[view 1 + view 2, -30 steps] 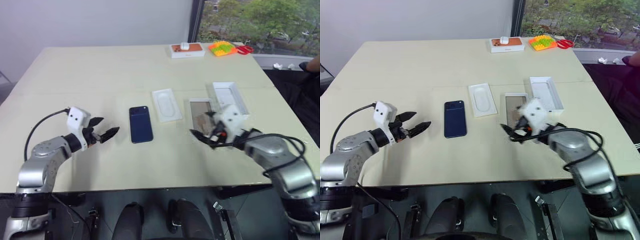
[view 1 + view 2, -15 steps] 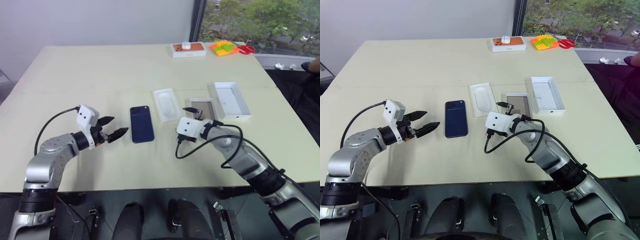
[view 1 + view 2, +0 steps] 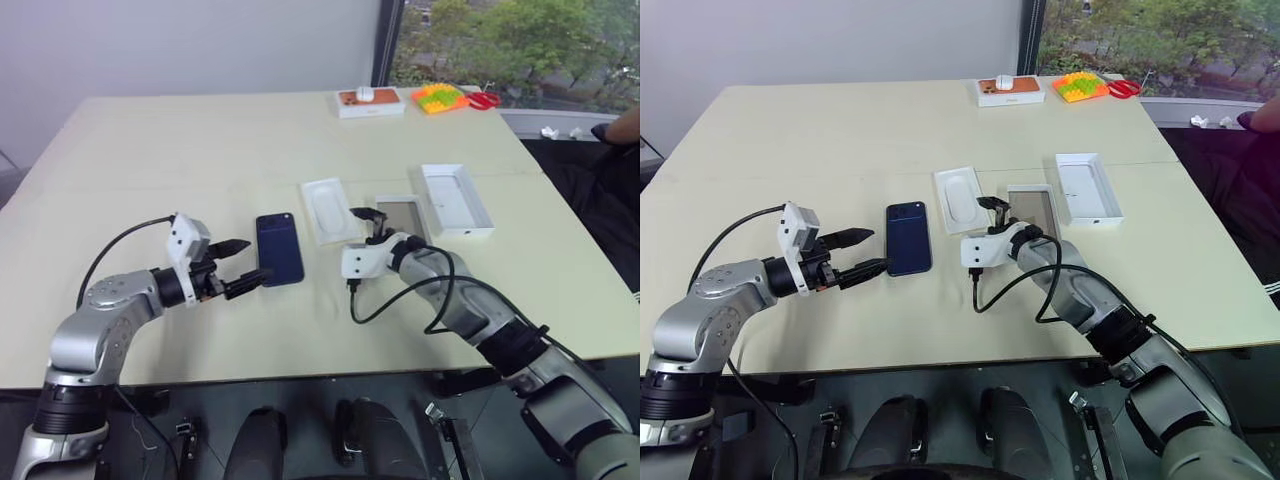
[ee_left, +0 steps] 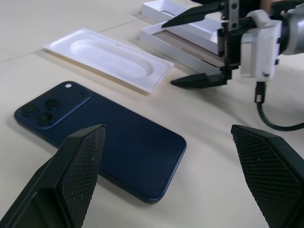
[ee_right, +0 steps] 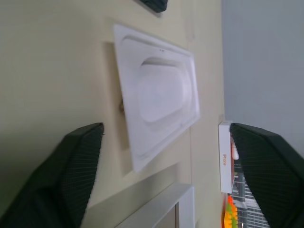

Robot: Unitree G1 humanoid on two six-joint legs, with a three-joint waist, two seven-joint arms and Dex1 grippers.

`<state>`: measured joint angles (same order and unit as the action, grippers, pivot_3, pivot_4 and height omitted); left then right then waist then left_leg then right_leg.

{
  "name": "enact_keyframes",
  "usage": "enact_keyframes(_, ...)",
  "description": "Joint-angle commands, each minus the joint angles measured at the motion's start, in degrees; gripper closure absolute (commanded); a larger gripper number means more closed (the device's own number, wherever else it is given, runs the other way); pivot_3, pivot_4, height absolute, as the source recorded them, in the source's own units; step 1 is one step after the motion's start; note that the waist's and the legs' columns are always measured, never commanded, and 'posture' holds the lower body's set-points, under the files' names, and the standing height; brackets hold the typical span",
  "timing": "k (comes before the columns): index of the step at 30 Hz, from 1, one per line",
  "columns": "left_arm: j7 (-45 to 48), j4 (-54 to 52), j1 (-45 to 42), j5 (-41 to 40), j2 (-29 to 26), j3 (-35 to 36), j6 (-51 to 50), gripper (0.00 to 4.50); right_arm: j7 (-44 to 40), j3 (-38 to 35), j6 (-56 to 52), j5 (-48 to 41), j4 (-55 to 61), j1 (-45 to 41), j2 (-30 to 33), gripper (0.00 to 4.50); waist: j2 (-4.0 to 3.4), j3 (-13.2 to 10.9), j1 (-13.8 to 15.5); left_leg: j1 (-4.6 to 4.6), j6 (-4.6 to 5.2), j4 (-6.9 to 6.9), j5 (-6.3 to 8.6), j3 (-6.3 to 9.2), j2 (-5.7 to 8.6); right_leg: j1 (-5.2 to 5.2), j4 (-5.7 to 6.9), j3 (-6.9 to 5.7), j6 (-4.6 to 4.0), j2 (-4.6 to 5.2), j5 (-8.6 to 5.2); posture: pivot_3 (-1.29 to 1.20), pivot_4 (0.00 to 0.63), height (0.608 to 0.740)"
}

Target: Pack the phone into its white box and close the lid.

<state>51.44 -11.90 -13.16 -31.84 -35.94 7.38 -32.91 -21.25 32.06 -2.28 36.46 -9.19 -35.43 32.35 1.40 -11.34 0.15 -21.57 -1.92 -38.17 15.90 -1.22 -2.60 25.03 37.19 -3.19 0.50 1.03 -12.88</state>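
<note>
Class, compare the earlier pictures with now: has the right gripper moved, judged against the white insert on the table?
Yes. The right gripper has swung leftward, from near the white box to beside the white insert.

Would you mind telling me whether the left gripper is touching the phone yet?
Apart. In the left wrist view the left gripper has both fingers spread either side, above the phone, with bare table visible between fingertips and phone.

The phone [image 4: 102,147] has a smooth, glossy dark blue back, while the white insert [image 4: 108,58] beside it looks like matt moulded paper pulp or thin plastic. The table [image 3: 200,140] is smooth, matt cream. The left hand's fingertips [image 4: 80,171] carry rough, knurled black pads.
</note>
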Motion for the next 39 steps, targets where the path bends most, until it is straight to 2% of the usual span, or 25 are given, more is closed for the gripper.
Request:
enact_keyframes(1, 0.2, -1.1, -0.2, -0.3, -0.4, -0.1, 0.4, 0.0, 0.3, -1.2, 0.5, 1.8, -2.1, -0.9, -0.5, 1.85, 0.0, 0.0, 0.0, 0.02, 0.0, 0.01, 0.0, -0.01, -0.01, -0.01, 0.0, 0.01, 0.0, -0.01, 0.0, 0.0, 0.15, 0.74)
enact_keyframes(6, 0.1, -0.5, -0.7, 0.0, -0.2, -0.2, 0.6, 0.0, 0.3, -1.5, 1.1, 2.8, -3.9, -1.9, -2.1, 4.36, 0.01, 0.0, -0.5, 0.03, 0.0, 0.04, 0.0, -0.03, -0.04, -0.01, -0.01, 0.05, 0.01, -0.04, 0.01, 0.0, 0.15, 0.74)
enact_keyframes(7, 0.1, -0.5, -0.7, 0.0, -0.1, -0.3, 0.6, 0.0, 0.3, -1.6, 1.2, 3.0, -4.0, -2.0, -2.3, 4.44, 0.01, 0.0, -0.7, 0.04, 0.0, 0.05, 0.0, -0.03, -0.06, -0.02, -0.01, 0.05, 0.01, -0.06, 0.01, 0.0, 0.15, 0.74)
enact_keyframes(16, -0.6, -0.5, -0.6, -0.1, 0.4, 0.0, 0.9, 0.0, 0.9, -2.4, 1.3, 5.2, -0.8, -0.2, -2.9, 4.44, 0.01, 0.0, -0.9, 0.07, 0.0, 0.16, 0.0, -0.03, -0.14, 0.03, 0.0, 0.06, 0.03, -0.16, 0.02, 0.0, 0.15, 0.74)
enact_keyframes(20, -1.0, -0.3, -0.5, 0.0, 0.5, 0.3, 1.2, 0.0, 2.1, -5.0, 1.5, 5.9, 5.6, 1.7, -1.9, 4.44, 0.01, 0.0, -0.9, 0.04, 0.0, 0.17, 0.0, -0.03, -0.14, 0.06, -0.01, 0.07, 0.03, -0.16, 0.02, 0.0, 0.15, 0.74)
enact_keyframes(23, -1.1, 0.2, -0.4, 0.0, 0.2, 0.9, 1.4, 0.0, 2.0, -8.9, 1.6, 6.2, 14.8, 5.3, 0.5, 4.44, 0.0, 0.0, -0.8, -0.07, 0.0, 0.17, 0.0, -0.06, -0.14, 0.19, -0.01, 0.08, 0.04, -0.16, 0.02, 0.0, 0.15, 0.74)
enact_keyframes(28, -1.3, 0.3, -0.3, -0.1, 0.3, 0.9, 1.6, 0.0, -0.2, -16.3, 0.2, 5.5, 26.2, 12.7, 4.2, 4.44, 0.01, 0.0, -0.7, -0.1, -0.01, 0.19, 0.01, -0.07, -0.14, 0.21, -0.04, 0.08, 0.05, -0.15, 0.01, 0.0, 0.15, 0.74)
enact_keyframes(32, -0.8, 1.4, -1.3, 0.1, 0.5, 0.0, 1.8, 0.0, -3.9, -25.7, 0.1, 3.4, 35.5, 25.6, 10.2, 4.44, 0.02, 0.0, -0.2, -0.14, -0.01, 0.19, 0.01, -0.06, -0.12, 0.21, -0.08, 0.06, 0.04, -0.11, -0.01, 0.0, 0.15, 0.74)
enact_keyframes(34, -0.1, 2.2, -2.1, 0.3, 0.5, -0.7, 2.0, 0.0, -4.1, -29.3, 1.4, 2.8, 37.5, 31.5, 12.4, 4.44, 0.02, 0.0, 0.0, -0.13, -0.02, 0.19, 0.02, -0.09, -0.12, 0.21, -0.14, 0.07, 0.05, -0.12, -0.02, 0.0, 0.15, 0.74)
enact_keyframes(39, 0.7, 4.0, -3.7, 0.6, 0.9, -1.9, 2.4, 0.0, -4.2, -33.9, 3.5, 2.0, 37.4, 39.2, 14.7, 4.44, 0.07, 0.0, -0.8, 0.03, -0.02, 0.18, 0.02, -0.14, -0.13, 0.12, -0.11, 0.11, -0.15, -0.14, -0.13, 0.0, 0.15, 0.74)
